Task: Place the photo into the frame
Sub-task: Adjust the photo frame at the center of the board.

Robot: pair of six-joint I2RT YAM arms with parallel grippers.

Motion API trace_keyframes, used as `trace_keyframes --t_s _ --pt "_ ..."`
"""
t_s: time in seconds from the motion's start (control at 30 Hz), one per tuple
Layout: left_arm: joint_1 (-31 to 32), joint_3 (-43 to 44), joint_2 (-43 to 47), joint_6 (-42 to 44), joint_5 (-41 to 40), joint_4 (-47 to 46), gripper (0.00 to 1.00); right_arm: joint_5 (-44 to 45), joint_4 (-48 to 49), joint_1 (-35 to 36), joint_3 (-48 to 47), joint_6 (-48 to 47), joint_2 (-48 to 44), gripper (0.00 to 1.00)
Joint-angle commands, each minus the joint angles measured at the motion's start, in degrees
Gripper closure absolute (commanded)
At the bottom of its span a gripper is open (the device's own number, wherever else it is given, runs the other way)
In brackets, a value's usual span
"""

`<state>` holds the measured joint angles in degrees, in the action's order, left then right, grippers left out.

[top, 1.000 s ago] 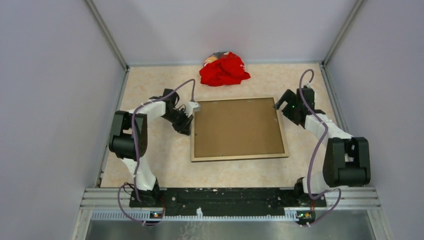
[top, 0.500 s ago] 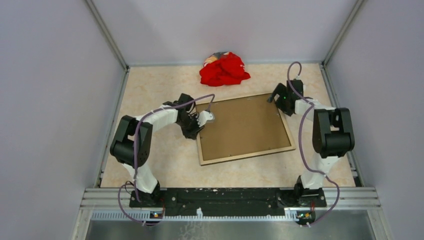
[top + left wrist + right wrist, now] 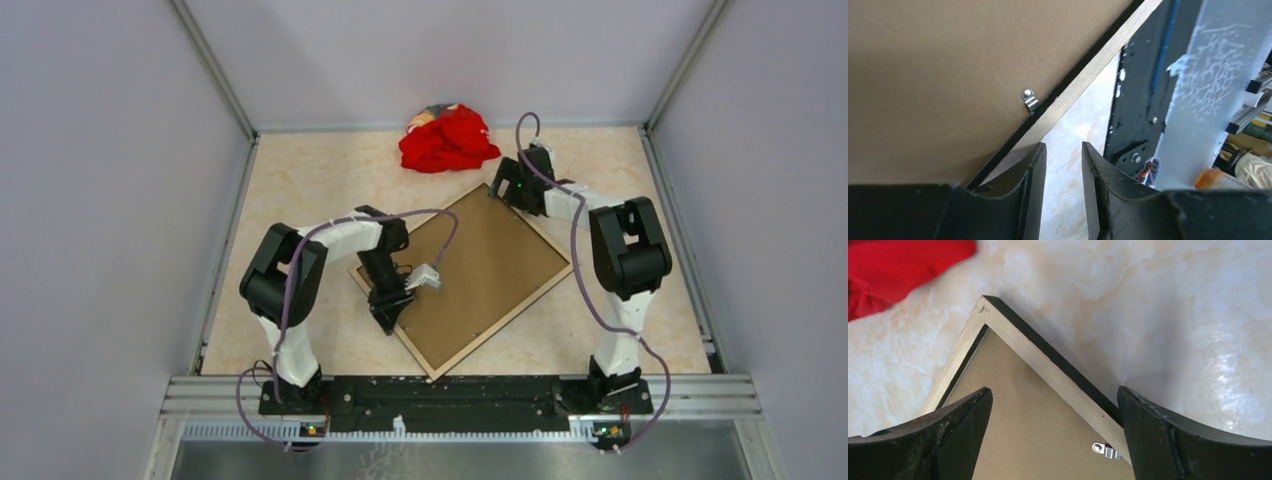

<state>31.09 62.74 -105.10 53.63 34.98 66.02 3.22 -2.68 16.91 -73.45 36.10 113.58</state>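
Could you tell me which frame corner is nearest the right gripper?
The frame's far corner, pointing towards the red cloth; the other three lie nearer the arm bases.

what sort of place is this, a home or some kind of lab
Most likely a robotics lab test cell, not a home: plain panel walls box in the table, and two robot arms are bolted to a metal rail at its near edge.

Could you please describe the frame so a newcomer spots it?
In the middle of the marbled table lies a large flat rectangle turned cornerwise: the frame. Its brown back and pale wood rim distinguish it from the crumpled red cloth beyond.
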Motion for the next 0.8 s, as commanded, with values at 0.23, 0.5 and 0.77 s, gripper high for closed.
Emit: trace_keyframes --t_s 0.23,0.5,0.77 --pt "-18.3 23.4 -2.0 -1.5 8.9 -3.0 0.56 2.0 -13.4 1.8 5.9 -1.3 -17.2 0.02" --pt "-25.9 20.1 -8.1 -13.4 -1.7 -20.4 0.63 0.2 -21.0 1.7 23.4 5.0 -37.8 0.01" --pt "-26.8 17.6 -8.9 -11.7 0.4 -20.4 0.65 -8.4 -26.3 1.7 40.4 9.7 -52.7 0.01"
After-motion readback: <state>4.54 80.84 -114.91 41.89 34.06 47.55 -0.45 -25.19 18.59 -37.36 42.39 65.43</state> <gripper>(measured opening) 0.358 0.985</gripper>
